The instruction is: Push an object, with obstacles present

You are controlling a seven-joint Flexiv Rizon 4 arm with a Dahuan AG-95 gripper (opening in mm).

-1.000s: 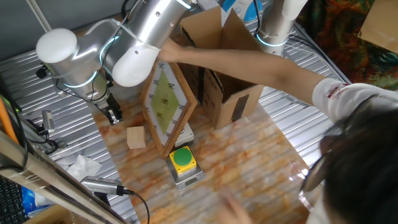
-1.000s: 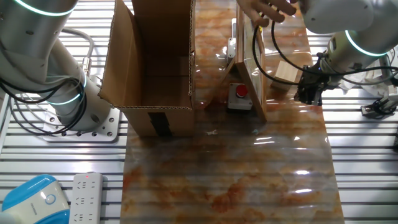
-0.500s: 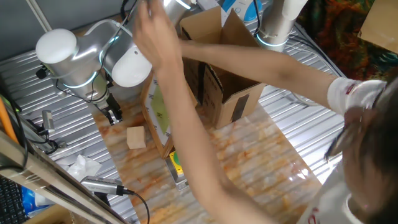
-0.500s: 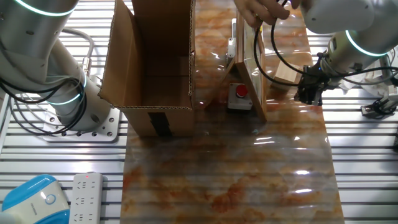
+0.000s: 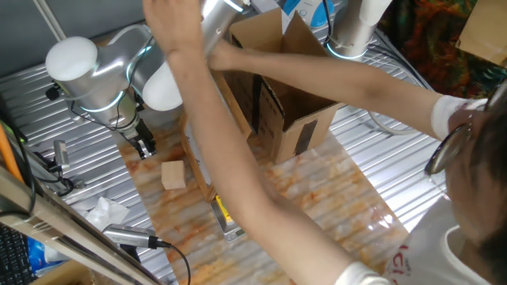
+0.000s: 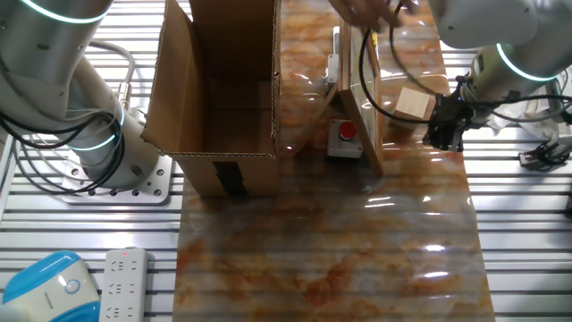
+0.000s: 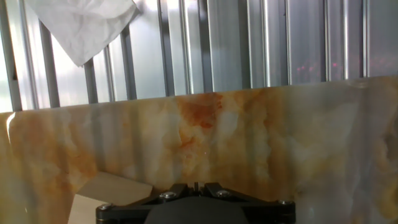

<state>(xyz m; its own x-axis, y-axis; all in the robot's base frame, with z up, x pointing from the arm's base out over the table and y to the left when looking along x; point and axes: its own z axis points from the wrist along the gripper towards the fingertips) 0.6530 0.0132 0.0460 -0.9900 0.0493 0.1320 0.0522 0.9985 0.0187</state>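
One gripper (image 6: 443,136) is hovering just beside the wooden cube (image 5: 173,174); jaws closed. Person's arm (image 5: 238,182) is crossing the cardboard box (image 6: 219,89).

The gripper (image 5: 145,147) points down, low by the surface, under the bent silver arm (image 5: 107,67); fingers closed.

Two high fixed cameras face the marbled mat (image 6: 357,241) from seemingly opposite sides; hand view hovers close.
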